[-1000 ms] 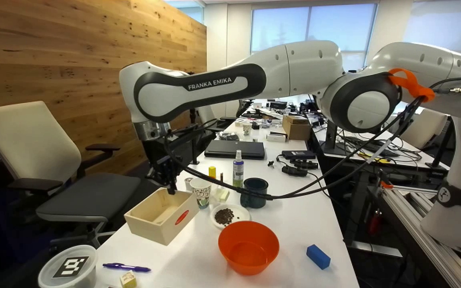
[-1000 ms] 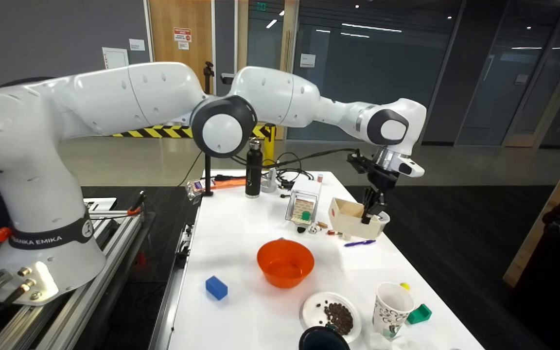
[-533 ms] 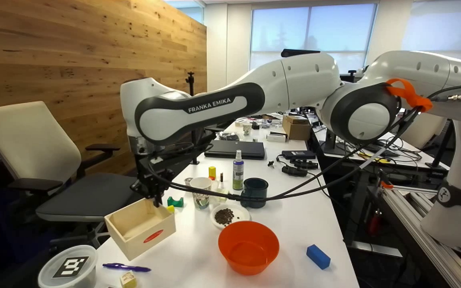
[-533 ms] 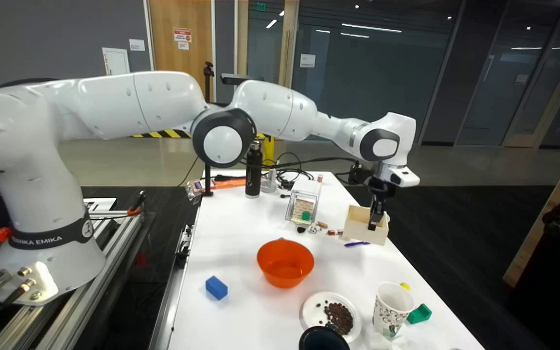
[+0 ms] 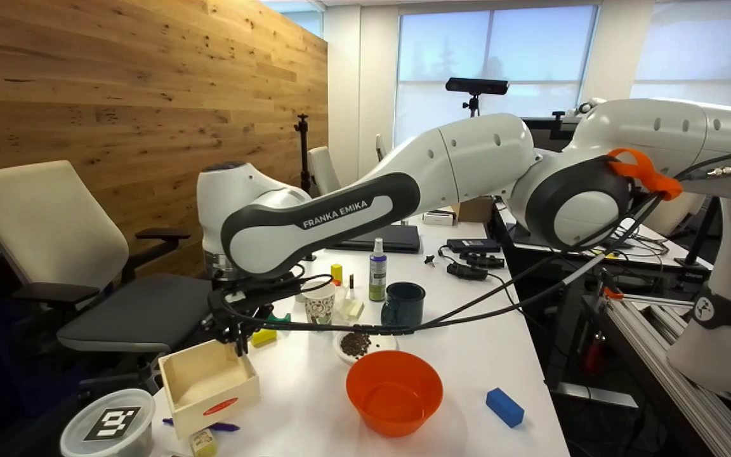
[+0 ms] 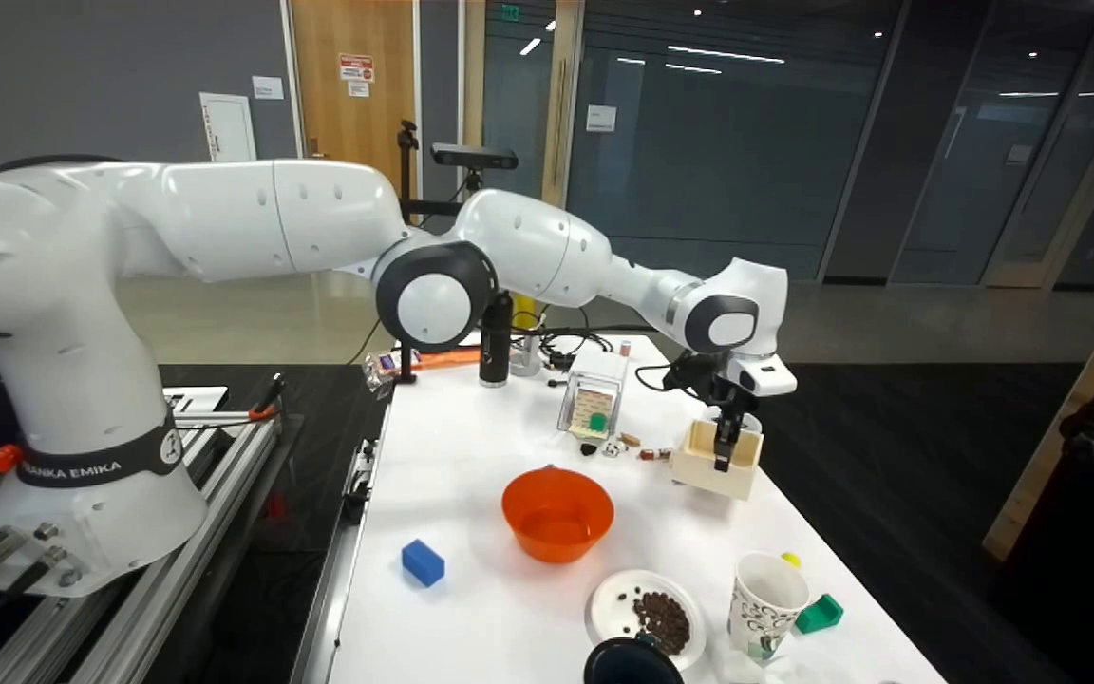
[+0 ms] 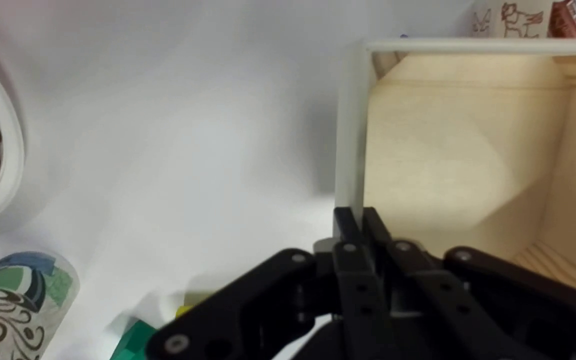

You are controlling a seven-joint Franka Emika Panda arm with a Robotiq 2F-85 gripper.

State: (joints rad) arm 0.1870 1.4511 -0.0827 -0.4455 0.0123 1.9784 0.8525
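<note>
- Okay, black two-finger gripper (image 7: 356, 212) is pinching one thin wall of an open-topped rectangular box of pale wood (image 7: 443, 150), tips straddling it, one outside and one inside.
- Box is sitting low beside the long edge of a smooth white tabletop (image 6: 471, 427), near a cream-and-gray office chair (image 5: 143, 311); base contact with the table isn't showing clearly.
- Tight side: purple pen (image 5: 223, 427) is lying partly hidden behind the box in an exterior view; in the wrist view a small cube printed with a brown animal (image 7: 523, 20) is lying just past the rim.
- Round translucent lidded plastic tub (image 5: 140, 441) with a black-and-white square marker (image 5: 111, 424) is standing near the box, also by that edge.
- Near the gripper: bright yellow block (image 5: 264, 337) and green scooped block (image 6: 820, 614) are lying close together, with a white paper cup in swirly print (image 6: 765, 598) standing beside them.
- More room inward: tabletop is stretching from the box to a round glossy orange bowl (image 6: 556, 546) and to a round white plate (image 6: 609, 622) that is carrying small brown beans (image 6: 663, 622).
- Blue rectangular block (image 5: 505, 407) with crisp corners is lying well apart, toward the opposite table edge.
- Materials: box is showing fine wood grain inside, straight flat walls, a red oval mark (image 5: 220, 406) outside; bowl is flaring up from a narrower base.
- White rounded robot arm (image 6: 528, 237) is spanning above the table; black cables (image 5: 340, 327) are sagging beneath it.
</note>
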